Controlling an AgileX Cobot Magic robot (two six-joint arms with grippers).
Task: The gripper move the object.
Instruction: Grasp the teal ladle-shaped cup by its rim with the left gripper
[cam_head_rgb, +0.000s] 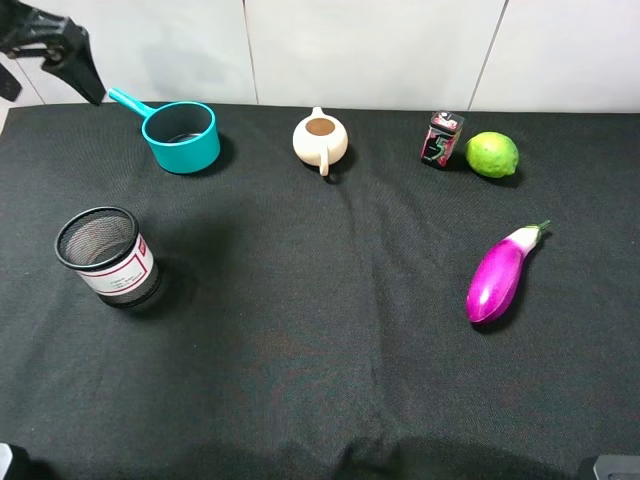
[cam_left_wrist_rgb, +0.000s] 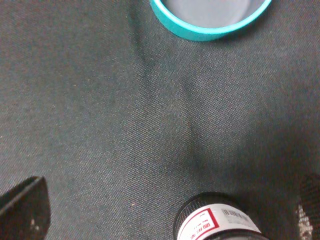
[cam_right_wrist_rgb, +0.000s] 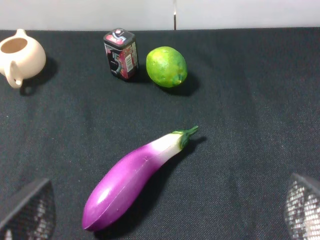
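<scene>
left claw (cam_left_wrist_rgb: 167, 210) is spread wide and holding nothing. its fingers (cam_left_wrist_rgb: 25, 212) sit at the far edges of my wrist view, over the bench (cam_head_rgb: 320, 380). right claw (cam_right_wrist_rgb: 167, 210) is also wide and empty, parked over the eggplant (cam_head_rgb: 500, 275) at the 3 o'clock side.

closest thing to me is the black mesh cup (cam_left_wrist_rgb: 217, 222), at 9 o'clock on the bench (cam_head_rgb: 108, 255). beyond it is the teal saucepan (cam_head_rgb: 183, 138), upright at 11 o'clock, with only its rim (cam_left_wrist_rgb: 210, 32) in my wrist view. its handle points to 10 o'clock, away from me. not touching it yet, but my guess is the reach has started.

risks:
- the cup is off my line to the pan. only a stray, low reach could clip it and tip it.
- the handle is on the far side, so i'd likely pinch the rim. with a thin wall and an off-centre load, the pan may tilt or slip.
- my left claw (cam_head_rgb: 50, 45) hangs near the handle tip. can't tell its height, so overshoot could hit the handle.
- dragging the pan could bunch the cloth.
- the teapot (cam_head_rgb: 320, 140) at 12 o'clock is well apart, only a worry if i move the pan toward 3.
</scene>
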